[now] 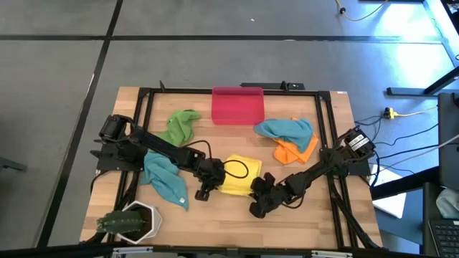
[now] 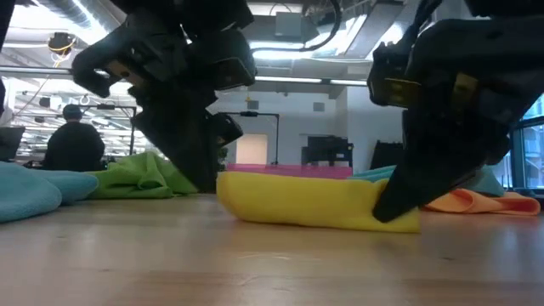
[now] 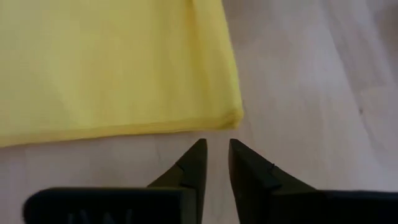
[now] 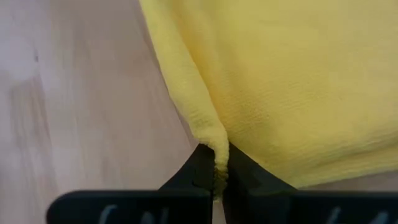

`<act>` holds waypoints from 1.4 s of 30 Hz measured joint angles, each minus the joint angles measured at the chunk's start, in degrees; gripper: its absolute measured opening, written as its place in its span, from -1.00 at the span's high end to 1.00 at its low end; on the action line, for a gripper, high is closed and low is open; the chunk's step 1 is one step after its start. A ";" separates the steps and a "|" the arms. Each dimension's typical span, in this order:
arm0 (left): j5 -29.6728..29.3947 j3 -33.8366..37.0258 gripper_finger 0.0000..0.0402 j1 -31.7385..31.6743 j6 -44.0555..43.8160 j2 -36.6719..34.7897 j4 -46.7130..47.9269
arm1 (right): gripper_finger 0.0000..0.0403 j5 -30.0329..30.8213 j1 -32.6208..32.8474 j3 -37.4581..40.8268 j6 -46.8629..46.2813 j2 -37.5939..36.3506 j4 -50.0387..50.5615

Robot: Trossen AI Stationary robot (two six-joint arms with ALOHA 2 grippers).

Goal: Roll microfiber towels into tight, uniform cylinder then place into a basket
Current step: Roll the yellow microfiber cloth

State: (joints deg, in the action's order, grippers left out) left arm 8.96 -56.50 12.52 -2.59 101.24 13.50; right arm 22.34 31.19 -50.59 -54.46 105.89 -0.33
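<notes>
The yellow towel (image 1: 239, 176) is lying folded on the table's near middle, with the rolling step just getting underway. The right gripper (image 4: 215, 163) is pinching its edge tight, while the left gripper (image 3: 216, 163) is hovering just beside a corner, fingers narrowly parted and empty. Next, I judge, the left needs to be taking hold so both can be turning the edge over evenly.

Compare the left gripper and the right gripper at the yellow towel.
The right gripper is shut, pinching a fold at the yellow towel's edge; the left gripper holds nothing, its fingers slightly parted just short of the towel's corner. The left gripper is at the towel's left side, the right gripper at its right. Both sit low at the table.
</notes>
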 joint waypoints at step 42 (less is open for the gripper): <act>-19.19 -7.07 0.53 7.31 2.86 -7.50 8.71 | 0.96 0.81 1.08 21.31 -16.59 -0.29 -44.81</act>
State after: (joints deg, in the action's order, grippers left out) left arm -10.22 -63.57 19.83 0.27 93.74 22.21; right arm 23.15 32.27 -29.28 -71.04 105.60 -45.14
